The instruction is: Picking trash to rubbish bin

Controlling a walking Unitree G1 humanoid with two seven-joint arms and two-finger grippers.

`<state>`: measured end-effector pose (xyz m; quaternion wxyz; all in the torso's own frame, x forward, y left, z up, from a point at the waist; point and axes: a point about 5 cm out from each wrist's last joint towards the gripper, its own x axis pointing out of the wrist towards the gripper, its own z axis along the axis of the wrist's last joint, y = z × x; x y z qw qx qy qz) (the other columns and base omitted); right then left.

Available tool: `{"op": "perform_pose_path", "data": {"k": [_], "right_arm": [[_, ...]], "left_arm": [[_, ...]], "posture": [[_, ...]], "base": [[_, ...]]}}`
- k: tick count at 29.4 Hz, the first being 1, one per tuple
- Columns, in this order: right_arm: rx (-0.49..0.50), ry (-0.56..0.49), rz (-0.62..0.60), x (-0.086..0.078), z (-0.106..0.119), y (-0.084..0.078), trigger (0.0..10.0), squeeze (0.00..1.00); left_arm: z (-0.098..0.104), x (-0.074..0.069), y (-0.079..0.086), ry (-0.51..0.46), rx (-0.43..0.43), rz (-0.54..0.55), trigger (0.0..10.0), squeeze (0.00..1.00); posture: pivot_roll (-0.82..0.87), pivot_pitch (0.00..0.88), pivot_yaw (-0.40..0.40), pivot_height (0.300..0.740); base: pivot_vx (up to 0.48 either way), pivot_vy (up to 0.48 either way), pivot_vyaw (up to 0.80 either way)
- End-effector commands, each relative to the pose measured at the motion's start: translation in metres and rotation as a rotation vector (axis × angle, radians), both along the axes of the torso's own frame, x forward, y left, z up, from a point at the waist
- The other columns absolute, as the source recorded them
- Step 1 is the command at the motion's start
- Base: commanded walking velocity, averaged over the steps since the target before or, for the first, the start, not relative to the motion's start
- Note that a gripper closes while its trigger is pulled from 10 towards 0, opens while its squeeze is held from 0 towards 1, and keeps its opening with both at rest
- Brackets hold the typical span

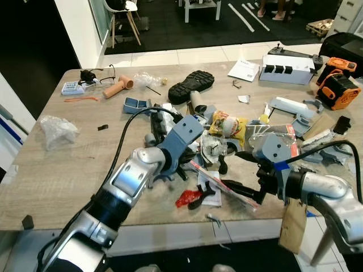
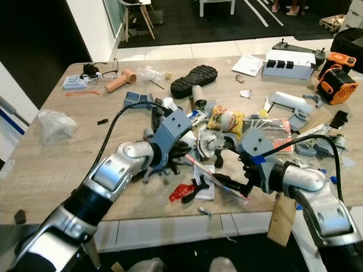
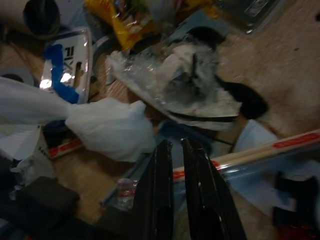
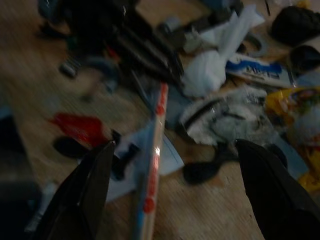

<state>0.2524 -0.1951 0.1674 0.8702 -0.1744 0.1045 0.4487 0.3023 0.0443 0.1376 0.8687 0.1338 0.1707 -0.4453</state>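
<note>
**Both grippers over the litter pile on the table**

You have both arms reaching into the clutter on the pale wood-grain table (image 1: 68, 170). Your left gripper (image 3: 176, 150) has its two black fingers pressed almost together, with nothing between them, tips just above a long clear plastic sleeve holding chopsticks with a red-printed band (image 3: 280, 150). Just beside those tips lies a crumpled white tissue (image 3: 112, 127), and beyond it a crushed clear plastic wrapper with dark smears (image 3: 180, 85).

Your right gripper (image 4: 175, 165) is spread wide, fingers well apart and holding nothing, hovering over the same chopstick sleeve, near a scrap of red plastic wrapper (image 1: 187, 198).

A yellow crumpled snack packet (image 1: 227, 126) sits farther back in the pile, and a black shoe sole (image 1: 191, 86) lies beyond that.
</note>
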Motion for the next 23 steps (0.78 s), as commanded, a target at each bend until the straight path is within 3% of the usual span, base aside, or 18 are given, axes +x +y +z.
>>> {"op": "perform_pose_path", "data": {"k": [1,2,3,5,6,7,12,15,23], "right_arm": [[0.043,-0.036,0.032,0.001,0.018,0.006,10.0,0.00],[0.043,-0.036,0.032,0.001,0.018,0.006,10.0,0.00],[0.085,-0.068,0.046,0.003,0.033,0.013,10.0,0.00],[0.085,-0.068,0.046,0.003,0.033,0.013,10.0,0.00],[0.111,-0.091,0.048,0.007,0.043,0.018,10.0,0.00],[0.113,-0.096,0.053,0.010,0.047,0.021,10.0,0.00],[0.086,-0.091,0.084,0.007,0.049,0.026,10.0,0.00],[0.020,-0.025,0.139,-0.008,0.048,0.025,10.0,0.00],[-0.066,0.072,0.183,-0.023,0.042,0.019,10.0,0.00]], "left_arm": [[0.004,-0.006,0.004,0.014,-0.025,-0.023,10.0,0.00],[0.004,-0.006,0.004,0.014,-0.025,-0.023,10.0,0.00],[0.014,-0.013,0.009,-0.017,-0.059,-0.045,10.0,0.00],[0.014,-0.013,0.009,-0.017,-0.059,-0.045,10.0,0.00],[0.026,-0.019,0.012,-0.053,-0.114,-0.072,10.0,0.43],[0.032,-0.022,0.012,-0.070,-0.131,-0.098,10.0,1.00],[0.036,-0.025,0.015,-0.097,-0.113,-0.128,10.0,1.00],[0.034,-0.022,0.024,-0.115,-0.054,-0.103,10.0,1.00],[0.037,-0.030,0.023,-0.114,-0.063,-0.152,10.0,1.00]], "posture": [[-0.14,0.000,0.082,0.740],[-0.14,0.000,0.082,0.740],[-0.12,0.000,0.071,0.740],[-0.12,0.000,0.071,0.740],[-0.11,0.000,0.063,0.740],[-0.11,0.000,0.061,0.740],[-0.10,0.000,0.055,0.740],[-0.12,0.000,0.039,0.740],[-0.12,0.008,0.021,0.740]], "base": [[0.000,0.000,0.00],[0.000,0.000,0.00],[0.000,0.000,0.00],[0.000,0.000,0.00],[0.000,0.000,0.00],[0.000,0.000,0.00],[0.000,0.000,0.00],[0.000,0.000,0.00],[0.000,0.000,0.00]]}}
